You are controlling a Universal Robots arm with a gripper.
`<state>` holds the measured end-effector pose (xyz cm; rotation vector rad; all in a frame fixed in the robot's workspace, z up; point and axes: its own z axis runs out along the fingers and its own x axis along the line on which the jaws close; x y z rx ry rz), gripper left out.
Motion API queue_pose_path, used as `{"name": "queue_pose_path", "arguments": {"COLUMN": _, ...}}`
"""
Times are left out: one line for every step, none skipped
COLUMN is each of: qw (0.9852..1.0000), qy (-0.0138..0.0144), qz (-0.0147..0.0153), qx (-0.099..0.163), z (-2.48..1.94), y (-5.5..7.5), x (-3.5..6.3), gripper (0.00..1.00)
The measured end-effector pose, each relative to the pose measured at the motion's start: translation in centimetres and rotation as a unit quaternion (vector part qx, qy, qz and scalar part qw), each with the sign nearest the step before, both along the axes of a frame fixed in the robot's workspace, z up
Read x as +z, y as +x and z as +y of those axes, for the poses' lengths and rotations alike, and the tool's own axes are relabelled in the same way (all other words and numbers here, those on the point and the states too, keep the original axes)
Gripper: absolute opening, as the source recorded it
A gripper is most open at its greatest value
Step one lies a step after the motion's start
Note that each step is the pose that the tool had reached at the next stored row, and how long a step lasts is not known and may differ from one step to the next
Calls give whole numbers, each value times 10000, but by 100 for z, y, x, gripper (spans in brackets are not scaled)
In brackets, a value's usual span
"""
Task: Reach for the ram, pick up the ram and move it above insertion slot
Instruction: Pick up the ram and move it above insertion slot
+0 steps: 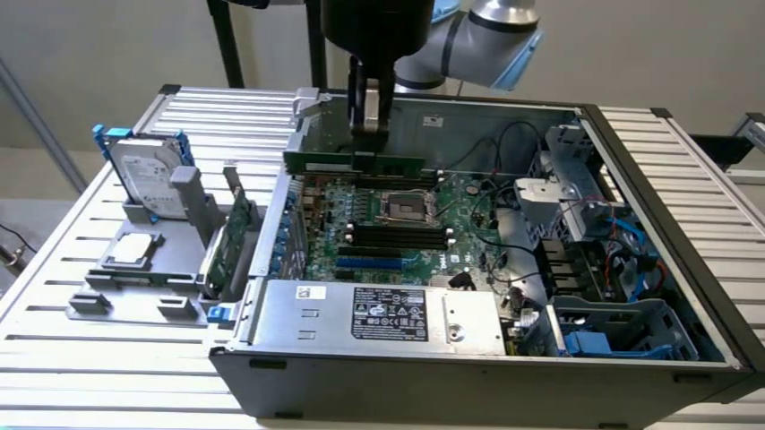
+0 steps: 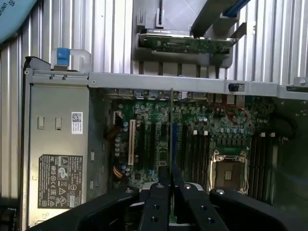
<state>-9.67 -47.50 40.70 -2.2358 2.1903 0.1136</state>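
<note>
the open case [image 1: 669, 296] is lying on a slatted table [image 1: 72, 358], taking up most of the exterior view, with the green motherboard [image 1: 395, 228] showing on its floor. the silver power supply [image 1: 382, 315] is sitting along the near wall of the case, and a blue drive cage [image 1: 615, 333] is sitting at the exterior view's right. on the table at the exterior view's left a grey rack [image 1: 156, 260] is holding a hard drive [image 1: 146, 170] upright and a wider green card [image 1: 233, 242] on edge. the arm [image 1: 490, 36] is reaching down from above the far wall, and its gripper [image 1: 368, 133] is hanging over the far part of the motherboard. the black fingers [image 2: 159, 207] are pressing together on the ram [image 1: 354, 164], a thin green stick that is hanging level below them, clear of the board and above the cpu socket [image 1: 403, 209] and the black slots [image 1: 395, 235]. in the wrist view the ram [image 2: 171, 130] is showing edge-on as a thin line running out from between the fingers, over the board.
</note>
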Motion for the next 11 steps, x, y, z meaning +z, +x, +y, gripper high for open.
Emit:
{"name": "queue_pose_path", "arguments": {"qw": 10000, "qy": -2, "qz": 0, "qx": 0, "z": 29, "y": 28, "x": -4, "gripper": 13}}
{"name": "queue_pose_path", "arguments": {"qw": 10000, "qy": -2, "qz": 0, "qx": 0, "z": 58, "y": 55, "x": -9, "gripper": 13}}
{"name": "queue_pose_path", "arguments": {"qw": 10000, "qy": -5, "qz": 0, "qx": 0, "z": 87, "y": 83, "x": -13, "gripper": 13}}
{"name": "queue_pose_path", "arguments": {"qw": 10000, "qy": -6, "qz": 0, "qx": 0, "z": 117, "y": 111, "x": -17, "gripper": 13}}
{"name": "queue_pose_path", "arguments": {"qw": 10000, "qy": -8, "qz": 0, "qx": 0, "z": 146, "y": 137, "x": -21, "gripper": 13}}
{"name": "queue_pose_path", "arguments": {"qw": 10000, "qy": -10, "qz": 0, "qx": 0, "z": 179, "y": 164, "x": -25, "gripper": 13}}
{"name": "queue_pose_path", "arguments": {"qw": 10000, "qy": -12, "qz": 0, "qx": 0, "z": 212, "y": 187, "x": -30, "gripper": 13}}
{"name": "queue_pose_path", "arguments": {"qw": 10000, "qy": -15, "qz": 0, "qx": 0, "z": 246, "y": 208, "x": -35, "gripper": 13}}
{"name": "queue_pose_path", "arguments": {"qw": 10000, "qy": -19, "qz": 0, "qx": 0, "z": 281, "y": 228, "x": -40, "gripper": 13}}
{"name": "queue_pose_path", "arguments": {"qw": 10000, "qy": -23, "qz": 0, "qx": 0, "z": 318, "y": 245, "x": -45, "gripper": 13}}
{"name": "queue_pose_path", "arguments": {"qw": 10000, "qy": -28, "qz": 0, "qx": -1, "z": 355, "y": 261, "x": -51, "gripper": 13}}
